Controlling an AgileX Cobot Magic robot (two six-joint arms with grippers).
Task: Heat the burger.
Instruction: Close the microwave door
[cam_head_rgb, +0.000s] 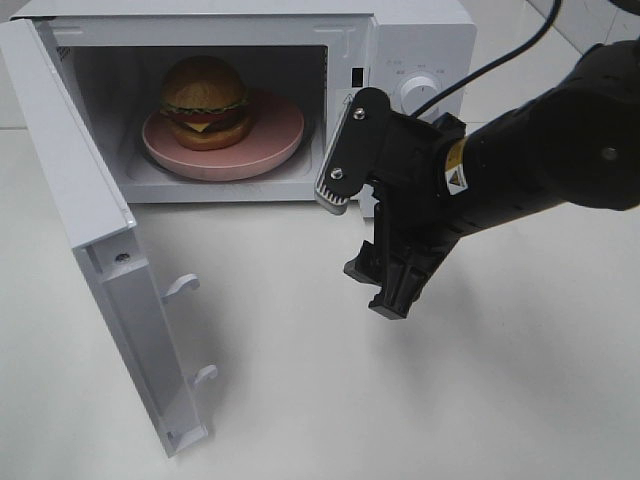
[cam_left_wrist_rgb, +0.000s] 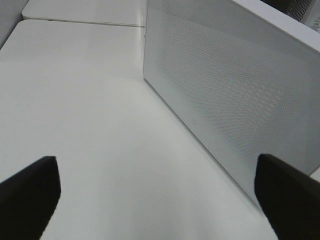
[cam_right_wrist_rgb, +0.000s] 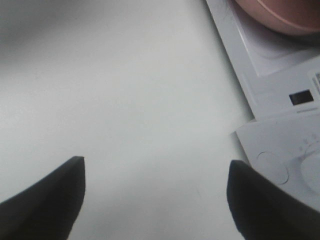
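Note:
The burger (cam_head_rgb: 205, 100), with a shiny brown bun, lettuce and dark filling, sits on a pink plate (cam_head_rgb: 275, 140) inside the open white microwave (cam_head_rgb: 420, 40). My right gripper (cam_head_rgb: 360, 248) hangs open and empty just in front of the microwave's right front corner, above the table. In the right wrist view its gripper (cam_right_wrist_rgb: 155, 167) shows two spread fingers, with the plate's edge (cam_right_wrist_rgb: 280, 15) and the control panel (cam_right_wrist_rgb: 280, 145) beyond. My left gripper (cam_left_wrist_rgb: 156, 161) is open with nothing in it, facing the outer side of the door (cam_left_wrist_rgb: 235, 85); it does not show in the exterior view.
The microwave door (cam_head_rgb: 95, 230) swings wide open to the left, with two latch hooks (cam_head_rgb: 185, 285) on its edge. A knob (cam_head_rgb: 415, 92) sits on the control panel. A black cable (cam_head_rgb: 500, 60) runs behind my right arm. The table (cam_head_rgb: 300, 400) is white.

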